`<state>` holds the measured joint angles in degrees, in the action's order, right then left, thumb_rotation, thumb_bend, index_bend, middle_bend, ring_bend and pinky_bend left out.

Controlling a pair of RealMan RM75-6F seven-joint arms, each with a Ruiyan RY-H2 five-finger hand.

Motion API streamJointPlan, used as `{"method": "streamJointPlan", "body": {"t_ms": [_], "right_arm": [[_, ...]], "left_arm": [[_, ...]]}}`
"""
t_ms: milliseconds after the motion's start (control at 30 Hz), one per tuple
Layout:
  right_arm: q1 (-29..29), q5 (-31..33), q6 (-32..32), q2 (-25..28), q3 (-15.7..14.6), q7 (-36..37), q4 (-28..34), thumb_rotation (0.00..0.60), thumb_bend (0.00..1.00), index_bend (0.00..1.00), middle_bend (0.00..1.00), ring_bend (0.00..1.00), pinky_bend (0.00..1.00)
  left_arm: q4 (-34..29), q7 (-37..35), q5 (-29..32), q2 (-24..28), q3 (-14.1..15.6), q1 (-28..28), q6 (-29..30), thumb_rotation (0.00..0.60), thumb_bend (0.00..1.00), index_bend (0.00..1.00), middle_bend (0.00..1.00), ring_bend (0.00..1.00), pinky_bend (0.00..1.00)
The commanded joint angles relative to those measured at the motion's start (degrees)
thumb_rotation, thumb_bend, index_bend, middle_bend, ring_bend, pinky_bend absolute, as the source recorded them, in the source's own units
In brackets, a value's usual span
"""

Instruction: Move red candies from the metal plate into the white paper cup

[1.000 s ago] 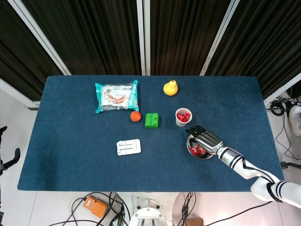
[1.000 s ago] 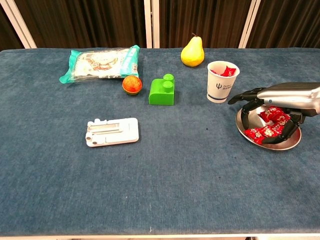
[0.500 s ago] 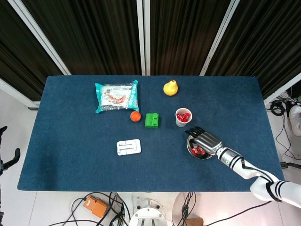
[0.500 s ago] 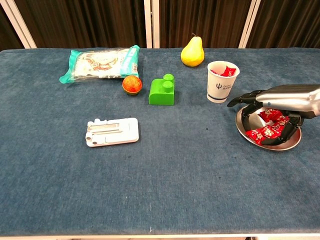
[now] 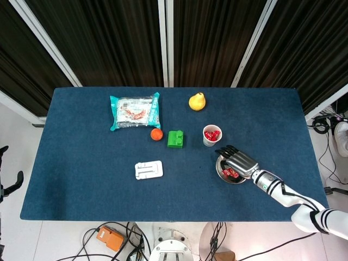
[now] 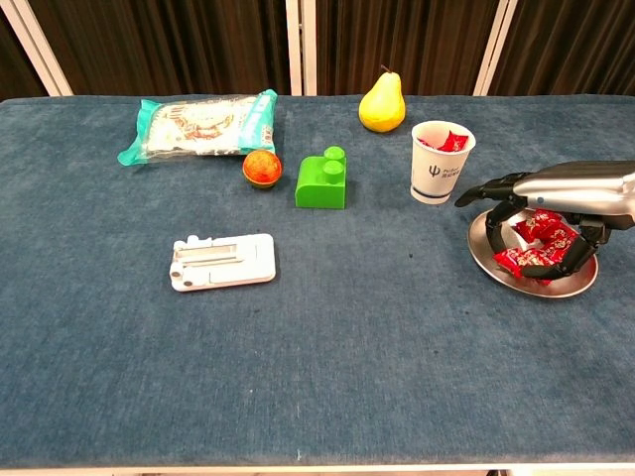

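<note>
The metal plate [image 6: 536,289] [image 5: 219,172] lies at the right of the blue table with red candies [image 6: 524,260] [image 5: 229,173] in it. Just behind it to the left stands the white paper cup [image 6: 440,167] [image 5: 211,136], with red candies showing at its top. My right hand [image 6: 558,192] [image 5: 240,160] hangs palm down over the plate, and its curled fingers grip a clump of the candies. Part of the plate is hidden under the hand. My left hand shows at the left edge of the head view.
A yellow pear [image 6: 382,104] stands behind the cup. A green block [image 6: 322,179] and a small orange ball [image 6: 262,168] lie left of the cup. A snack bag [image 6: 198,125] is at the back left, and a white flat holder [image 6: 221,261] lies mid-table.
The right hand's fingers have curled further in over the plate, drawing the red candies together under the palm. Nothing else has moved.
</note>
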<state>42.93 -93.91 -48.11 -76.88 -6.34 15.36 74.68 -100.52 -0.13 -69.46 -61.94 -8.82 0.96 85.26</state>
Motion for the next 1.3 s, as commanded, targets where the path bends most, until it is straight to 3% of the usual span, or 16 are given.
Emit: {"method": "streamJointPlan", "body": {"t_ms": [33, 433, 600, 1000, 1133, 1300], "right_arm": [[-0.2, -0.1, -0.9, 0.4, 0.3, 0.0, 0.4, 0.6, 0.58, 0.6, 0.09, 0.0, 0.0], [-1.2, -0.6, -8.9, 6.6, 3.7, 1.0, 6.7, 0.6, 0.58, 0.61, 0.09, 0.0, 0.0], [-0.2, 0.7, -8.9, 7.7, 6.2, 0.3, 7.0, 0.6, 0.58, 0.61, 0.09, 0.0, 0.0], [8.1, 6.8, 1.9, 1.5, 12.5, 0.3, -4.9, 0.6, 0.58, 0.6, 0.09, 0.0, 0.0], [9.7, 8.4, 5.4, -0.7, 12.7, 2.0, -8.5, 0.6, 0.58, 0.59, 0.09, 0.0, 0.0], [10.5, 6.8, 4.2, -3.0, 12.4, 4.0, -10.9, 0.6, 0.58, 0.61, 0.09, 0.0, 0.0]], "left_arm": [[0.0, 0.0, 0.0, 0.0, 0.0, 0.0, 0.0, 0.6, 0.35, 0.12, 0.0, 0.0, 0.0], [-0.1, 0.0, -0.2, -0.1, 0.0, 0.0, 0.2, 0.6, 0.35, 0.12, 0.0, 0.0, 0.0], [-0.1, 0.0, -0.3, -0.1, 0.1, 0.0, 0.2, 0.6, 0.35, 0.12, 0.0, 0.0, 0.0], [0.0, 0.2, -0.2, -0.1, 0.0, -0.1, 0.3, 0.6, 0.35, 0.12, 0.0, 0.0, 0.0], [0.0, 0.0, -0.1, 0.0, 0.0, -0.1, 0.3, 0.6, 0.35, 0.12, 0.0, 0.0, 0.0], [-0.1, -0.1, -0.2, 0.0, 0.0, -0.2, 0.3, 0.6, 0.35, 0.12, 0.0, 0.0, 0.0]]}}
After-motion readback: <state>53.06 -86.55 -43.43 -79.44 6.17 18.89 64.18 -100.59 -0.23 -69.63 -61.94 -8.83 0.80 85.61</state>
